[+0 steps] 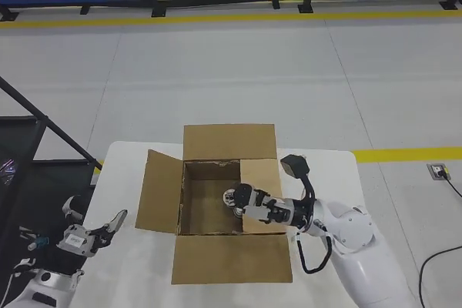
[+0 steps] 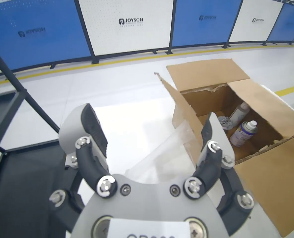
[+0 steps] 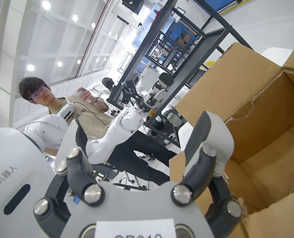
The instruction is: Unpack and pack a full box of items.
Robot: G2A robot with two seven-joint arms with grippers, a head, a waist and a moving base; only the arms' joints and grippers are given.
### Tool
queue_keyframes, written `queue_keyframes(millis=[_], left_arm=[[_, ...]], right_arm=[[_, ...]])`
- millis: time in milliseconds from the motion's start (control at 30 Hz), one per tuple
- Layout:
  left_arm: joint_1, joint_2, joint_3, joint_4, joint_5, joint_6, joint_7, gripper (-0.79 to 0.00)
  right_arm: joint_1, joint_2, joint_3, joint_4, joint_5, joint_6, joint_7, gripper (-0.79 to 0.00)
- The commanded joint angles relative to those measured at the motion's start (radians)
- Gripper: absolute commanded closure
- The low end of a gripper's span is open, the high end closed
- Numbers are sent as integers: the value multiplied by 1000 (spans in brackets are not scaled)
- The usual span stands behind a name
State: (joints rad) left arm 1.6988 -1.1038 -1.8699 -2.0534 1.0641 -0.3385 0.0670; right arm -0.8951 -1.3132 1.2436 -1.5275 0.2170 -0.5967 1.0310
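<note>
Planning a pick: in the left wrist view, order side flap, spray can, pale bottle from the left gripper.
1. side flap, box's near side.
2. spray can, inside the box.
3. pale bottle, deeper in, beyond the can.

In the top view, the floor of the box (image 1: 229, 258) at frame centre is largely covered by the right gripper (image 1: 232, 199) and a folded flap (image 1: 260, 175); something round and whitish inside can be made out. In the left wrist view, a silvery item (image 2: 225, 122) is partly hidden behind a finger (image 2: 218, 134); its kind cannot be told.
</note>
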Motion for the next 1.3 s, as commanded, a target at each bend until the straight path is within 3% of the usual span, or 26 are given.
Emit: queue_keyframes(millis=[0,133,267,467,600,1067,1267], left_arm=[[6,1,-6,-47,-36,-48,-23,-785],[-26,8,17,-109,-101,-141,-135,-785],[-118,14,130,-119,-123,-174,-284,-785],[-350,5,384,15,-234,-147,-449,-785],[-487,-10,528,137,-314,-112,-536,-785],[-483,-12,549,142,-346,-120,-539,-785],[-643,-40,696,323,-525,23,-714,-785]], right_arm=[[-18,8,25,-22,-15,-31,15,-785],[-95,29,108,-97,-40,-120,22,-785],[-201,52,205,-184,-57,-185,7,-785],[-364,81,354,-269,-122,-228,-66,-785],[-382,82,367,-276,-131,-226,-79,-785],[-383,83,353,-284,-165,-206,-115,-785],[-377,90,345,-284,-203,-217,-166,-785]])
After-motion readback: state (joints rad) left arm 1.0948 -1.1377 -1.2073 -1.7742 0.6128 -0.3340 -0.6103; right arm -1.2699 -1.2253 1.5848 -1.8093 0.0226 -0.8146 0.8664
